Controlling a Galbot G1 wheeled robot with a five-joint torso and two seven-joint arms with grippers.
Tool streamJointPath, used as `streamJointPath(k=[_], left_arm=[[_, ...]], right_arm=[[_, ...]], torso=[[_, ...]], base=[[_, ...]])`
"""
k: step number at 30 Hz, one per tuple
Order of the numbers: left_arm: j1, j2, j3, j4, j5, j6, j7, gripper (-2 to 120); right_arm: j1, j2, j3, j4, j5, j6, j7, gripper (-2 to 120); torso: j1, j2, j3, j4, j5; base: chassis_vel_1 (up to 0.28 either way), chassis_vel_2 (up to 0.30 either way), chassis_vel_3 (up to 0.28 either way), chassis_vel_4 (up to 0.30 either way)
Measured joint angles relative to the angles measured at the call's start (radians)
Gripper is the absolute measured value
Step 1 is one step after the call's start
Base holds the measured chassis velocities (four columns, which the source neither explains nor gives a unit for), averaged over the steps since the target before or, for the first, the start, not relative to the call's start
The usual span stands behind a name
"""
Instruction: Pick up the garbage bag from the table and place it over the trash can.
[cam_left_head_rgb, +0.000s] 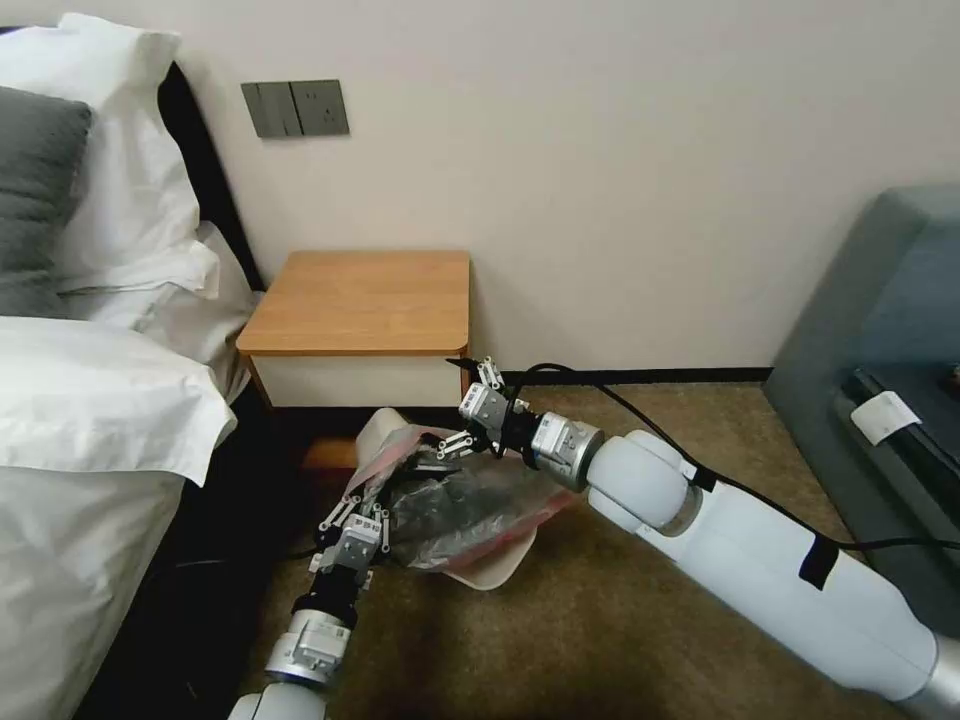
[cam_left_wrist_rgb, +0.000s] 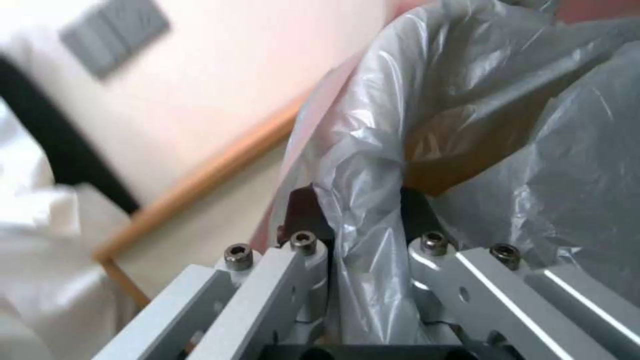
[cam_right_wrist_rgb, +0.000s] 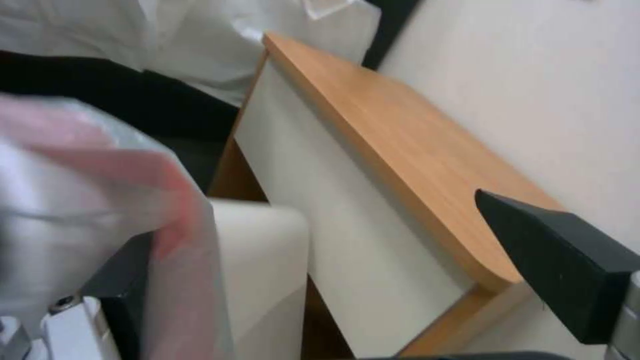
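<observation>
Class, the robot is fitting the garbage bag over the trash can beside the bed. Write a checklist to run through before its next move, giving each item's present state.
1. Left gripper grips the garbage bag: ok, plastic runs between its jaws in the left wrist view.
2. Right gripper grips the bag: not ok, jaws spread wide, the pink band lying over one.
3. Bag off the nightstand: ok, bare top.
4. Bag over the trash can: partly ok, it drapes across the opening, but the near rim is uncovered.
5. Bag mouth open around the whole rim: cannot tell, the plastic is bunched.
6. Trash can standing level: not ok, it looks tipped.
</observation>
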Motion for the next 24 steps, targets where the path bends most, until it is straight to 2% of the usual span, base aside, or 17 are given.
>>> streamJointPath(k=[9, 15, 19, 23, 24], left_arm=[[0.020, 0.004, 0.002, 0.018, 0.082, -0.099, 0.008, 11], [0.024, -0.001, 0.006, 0.018, 0.096, -0.127, 0.007, 11], [0.025, -0.003, 0.008, 0.008, 0.067, -0.134, 0.007, 11], [0.010, -0.009, -0.013, 0.005, -0.072, -0.071, 0.004, 11], [0.010, -0.009, -0.013, 0.005, -0.072, -0.071, 0.004, 11]], right_arm=[[0.070, 0.004, -0.030, -0.050, 0.039, -0.015, 0.008, 100], [0.081, 0.015, -0.042, -0.075, 0.039, -0.015, 0.008, 100], [0.080, 0.016, -0.037, -0.085, 0.035, -0.010, 0.008, 100], [0.029, -0.004, 0.037, -0.024, 0.030, -0.002, 0.010, 100], [0.029, -0.004, 0.037, -0.024, 0.030, -0.002, 0.010, 100]], torso=[[0.000, 0.000, 0.000, 0.0000, 0.0000], [0.000, 0.000, 0.000, 0.0000, 0.0000], [0.000, 0.000, 0.000, 0.0000, 0.0001], [0.000, 0.000, 0.000, 0.0000, 0.0001], [0.000, 0.000, 0.000, 0.0000, 0.0001]], base=[[0.000, 0.000, 0.000, 0.000], [0.000, 0.000, 0.000, 0.000], [0.000, 0.000, 0.000, 0.000], [0.000, 0.000, 0.000, 0.000], [0.000, 0.000, 0.000, 0.000]])
